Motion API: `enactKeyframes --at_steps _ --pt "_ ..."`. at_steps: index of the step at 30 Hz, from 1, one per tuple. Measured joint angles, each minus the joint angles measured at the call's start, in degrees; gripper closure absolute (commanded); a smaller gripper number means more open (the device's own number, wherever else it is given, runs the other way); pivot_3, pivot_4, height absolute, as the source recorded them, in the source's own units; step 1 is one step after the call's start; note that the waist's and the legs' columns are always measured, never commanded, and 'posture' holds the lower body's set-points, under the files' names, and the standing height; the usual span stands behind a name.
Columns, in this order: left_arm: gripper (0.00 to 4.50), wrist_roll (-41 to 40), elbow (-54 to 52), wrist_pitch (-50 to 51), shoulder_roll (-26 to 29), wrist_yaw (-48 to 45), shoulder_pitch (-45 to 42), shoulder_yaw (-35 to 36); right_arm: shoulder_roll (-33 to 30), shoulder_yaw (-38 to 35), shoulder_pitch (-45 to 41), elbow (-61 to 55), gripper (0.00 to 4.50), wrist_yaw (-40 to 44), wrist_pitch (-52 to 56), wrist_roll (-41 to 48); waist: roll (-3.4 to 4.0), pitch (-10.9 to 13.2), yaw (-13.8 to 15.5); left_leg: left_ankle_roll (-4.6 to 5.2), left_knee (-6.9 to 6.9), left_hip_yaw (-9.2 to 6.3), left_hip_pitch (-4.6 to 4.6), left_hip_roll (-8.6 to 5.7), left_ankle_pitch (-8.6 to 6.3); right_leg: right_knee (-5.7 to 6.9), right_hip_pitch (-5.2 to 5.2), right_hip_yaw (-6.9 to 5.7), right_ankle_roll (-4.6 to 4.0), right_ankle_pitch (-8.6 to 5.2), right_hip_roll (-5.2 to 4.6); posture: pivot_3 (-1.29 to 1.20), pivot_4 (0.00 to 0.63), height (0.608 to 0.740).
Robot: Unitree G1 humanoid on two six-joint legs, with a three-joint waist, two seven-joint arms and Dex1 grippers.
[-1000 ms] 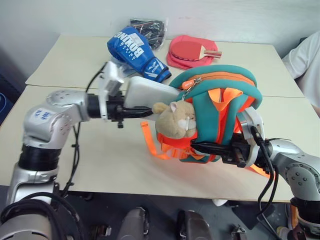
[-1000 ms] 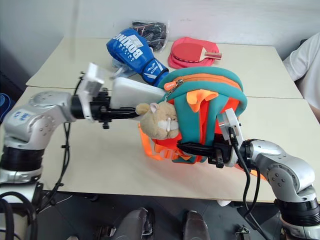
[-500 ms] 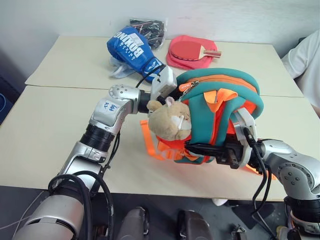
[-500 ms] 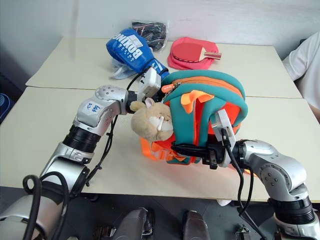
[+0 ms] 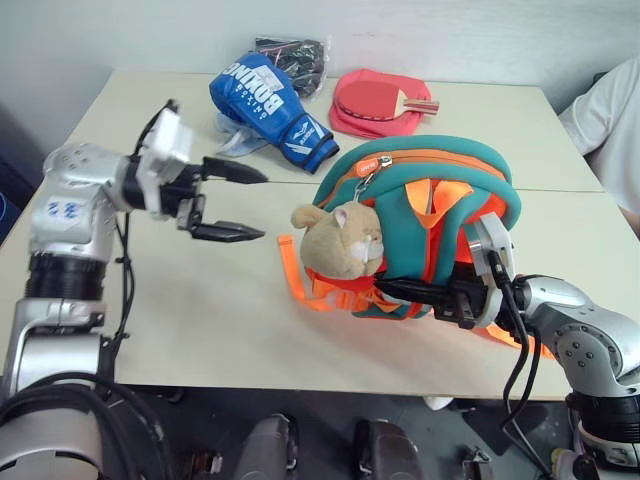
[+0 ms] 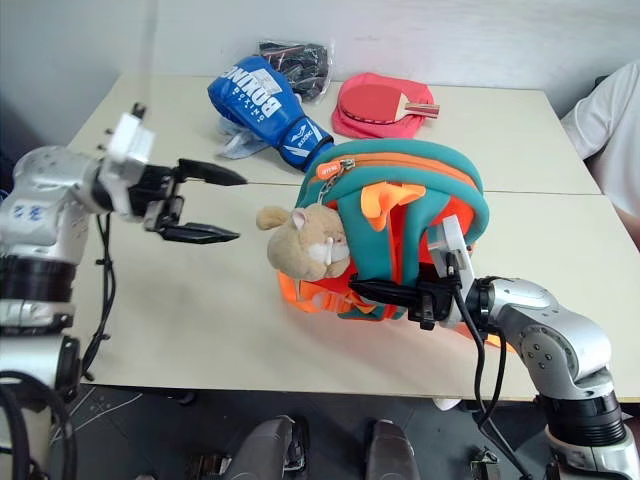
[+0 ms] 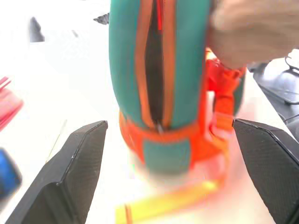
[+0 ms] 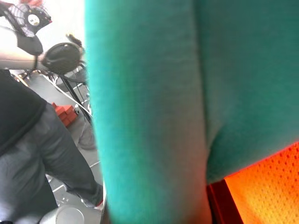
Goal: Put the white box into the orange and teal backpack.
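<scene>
While right end effector (image 5: 400, 291) pinches backpack (image 5: 440, 200), left end effector (image 5: 245, 203) hovers spread.

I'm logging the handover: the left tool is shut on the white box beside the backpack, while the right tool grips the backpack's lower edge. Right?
Not quite. The left tool is open and empty, beside the orange and teal backpack, as the left eye view shows. The right tool does grip the backpack's lower edge.

Free: bare table (image 5: 200, 300) btwn left gripper (image 5: 245, 202) & backpack (image 5: 440, 190).
Blocked: glove (image 5: 265, 105), paddle case (image 5: 375, 105) at rear.
</scene>
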Motion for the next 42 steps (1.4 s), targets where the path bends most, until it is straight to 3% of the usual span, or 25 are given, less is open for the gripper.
enactKeyframes --at_steps 8,15,18,23,27,31,42 --pt "0.01 -8.4 -29.9 7.9 -8.5 14.2 10.4 1.0 1.7 2.0 -0.6 2.7 4.50 -0.4 -2.8 -4.8 0.00 0.0 0.6 -0.01 0.04 -0.03 0.01 0.00 -0.02 -0.08 0.08 0.53 0.08 0.05 0.01 0.00 0.150 0.740" --pt "0.01 -4.7 -33.9 2.8 -13.1 21.4 12.3 -0.7 2.0 2.5 -0.9 3.4 4.50 -0.2 -2.6 -4.9 0.01 0.0 0.6 -0.11 -0.08 0.11 0.19 0.03 0.04 -0.06 0.10 0.26 0.08 0.05 0.08 0.00 0.150 0.740" --pt "0.61 -1.2 -33.3 -1.1 -14.1 21.9 13.1 -2.7 2.7 2.5 -0.9 3.4 4.50 -0.6 -2.6 -4.9 0.01 0.0 0.8 -0.10 -0.09 0.11 0.18 0.03 0.04 -0.07 0.10 0.17 0.08 0.05 0.08 0.00 0.150 0.740" --pt "2.08 4.1 -29.6 -7.8 -14.2 22.2 13.1 -4.2 3.2 2.5 -1.3 3.4 4.50 -1.2 -2.6 -5.0 0.01 0.0 0.8 -0.10 -0.08 0.12 0.19 0.03 0.04 -0.07 0.10 0.15 0.08 0.05 0.07 0.00 0.150 0.740" --pt "3.22 5.3 -27.9 -10.4 -13.9 22.3 13.1 -4.2 3.3 2.5 -1.4 3.4 4.50 -1.7 -2.6 -5.2 0.01 0.0 0.8 -0.10 -0.12 0.12 0.18 0.04 0.04 -0.08 0.09 0.15 0.08 0.05 0.07 0.00 0.150 0.740" --pt "4.03 2.2 -25.9 -7.7 -11.9 21.6 11.5 -2.7 3.8 2.5 -1.1 2.9 4.50 -2.7 -2.6 -5.3 0.01 0.0 0.7 -0.10 -0.10 0.11 0.18 0.07 0.04 -0.05 0.08 0.14 0.08 0.05 0.07 0.00 0.150 0.740" --pt "4.16 -6.8 -12.4 5.6 -5.2 22.2 -0.1 6.5 3.9 2.1 0.2 0.4 4.50 -4.8 -2.8 -4.6 0.02 0.0 0.5 -0.11 -0.13 0.12 0.18 0.06 0.04 -0.03 0.04 0.11 0.08 0.04 0.11 0.00 0.150 0.740"
